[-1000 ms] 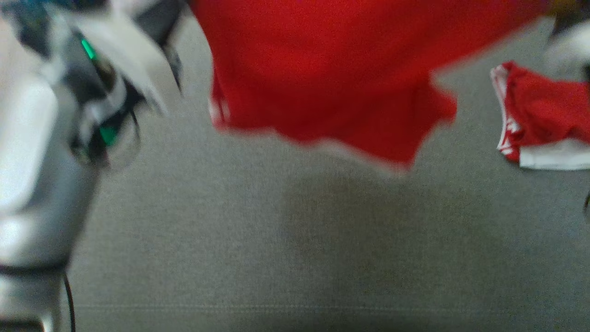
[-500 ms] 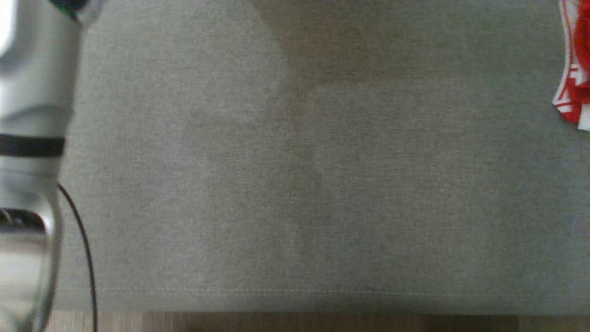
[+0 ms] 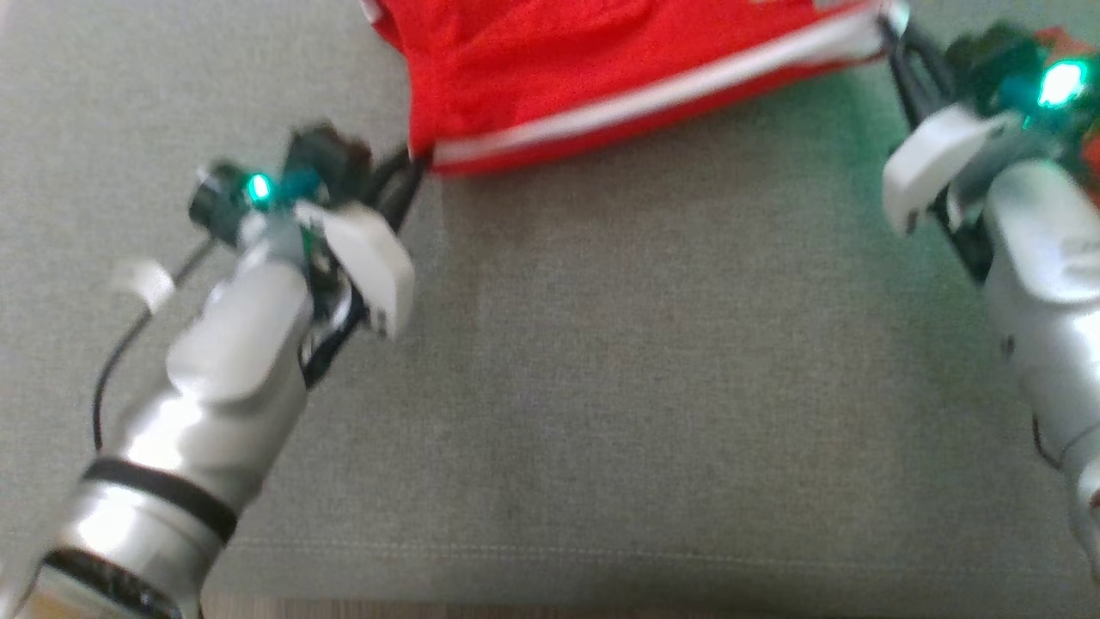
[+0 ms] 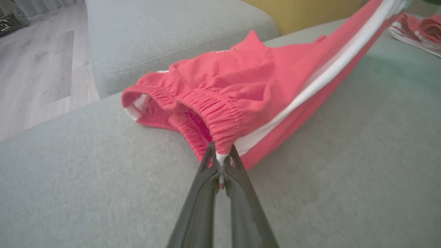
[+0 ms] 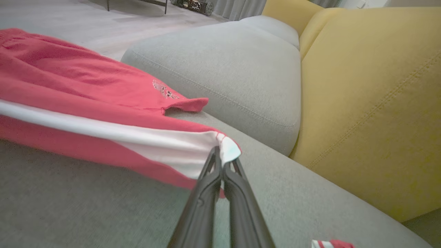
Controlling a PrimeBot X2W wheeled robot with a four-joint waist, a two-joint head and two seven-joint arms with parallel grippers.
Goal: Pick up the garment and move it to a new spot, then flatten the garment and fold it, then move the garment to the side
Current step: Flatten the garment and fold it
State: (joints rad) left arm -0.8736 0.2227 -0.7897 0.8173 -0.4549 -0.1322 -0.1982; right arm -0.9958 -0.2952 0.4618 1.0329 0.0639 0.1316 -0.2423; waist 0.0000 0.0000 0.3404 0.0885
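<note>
red garment [image 3: 601, 77] taut between left end effector [image 3: 412, 168] and right end effector [image 3: 894, 43], grey cushion [image 3: 653, 387] beneath

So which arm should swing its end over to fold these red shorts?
Probably the right. The right gripper pinches the raised hem end of the red white-striped shorts; the left gripper holds the bunched waistband over the grey sofa cushion, still moving.

Grippers: two, left gripper [image 4: 220, 156] and right gripper [image 5: 222, 155], two dark fingers each. Garments: two, red shorts [image 4: 262, 86] and red-and-white piece [image 4: 422, 29]. Green lights: two, left light [image 3: 258, 186], right light [image 3: 1059, 83]. Grey cushions: two clear, seat cushion [image 5: 103, 206], neighbouring cushion [image 5: 224, 69]. Yellow cushions [image 5: 372, 103]: at least two.
</note>
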